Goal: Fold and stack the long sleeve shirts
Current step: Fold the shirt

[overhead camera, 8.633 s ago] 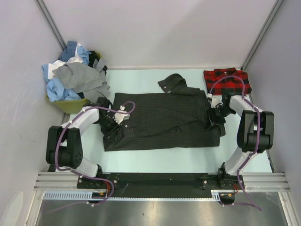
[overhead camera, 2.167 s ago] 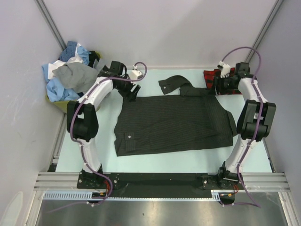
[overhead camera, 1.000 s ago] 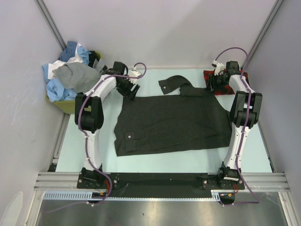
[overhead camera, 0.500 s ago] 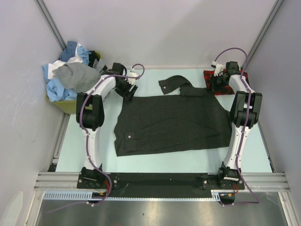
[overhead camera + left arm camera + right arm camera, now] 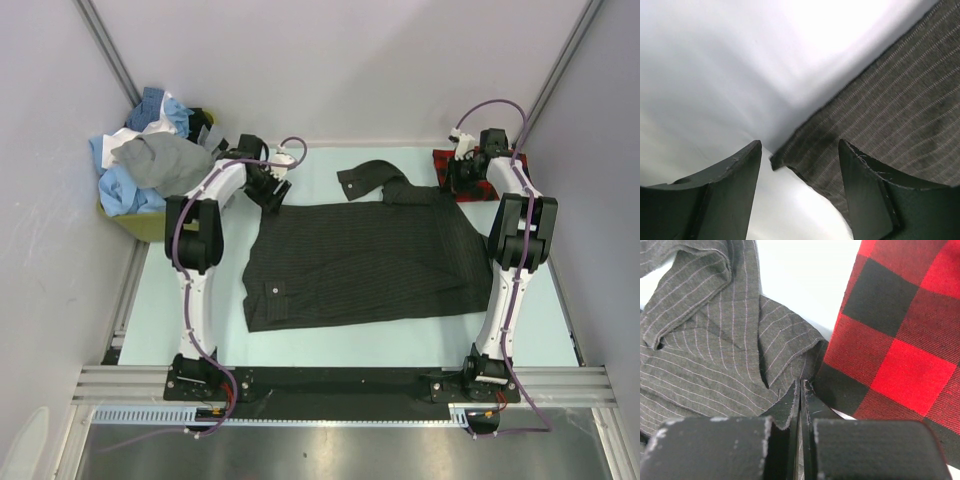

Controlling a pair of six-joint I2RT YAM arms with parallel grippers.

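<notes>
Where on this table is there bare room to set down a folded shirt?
Widest bare table: the near strip between the pinstripe shirt and the black base rail. Also the far edge between left gripper and the loose sleeve. Crowded: far right, where pinstripe cloth, plaid shirt and right gripper meet.

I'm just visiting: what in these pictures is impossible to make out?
1. Top view: the red-and-black plaid shirt is largely covered by the right arm, so its fold is unreadable.
2. Right wrist view: the right gripper is shut at the edge of the dark charcoal pinstriped shirt; its own fingers hide whether cloth is pinched.
3. Top view: the heap of blue, white and grey shirts overlaps; their number is unclear.
</notes>
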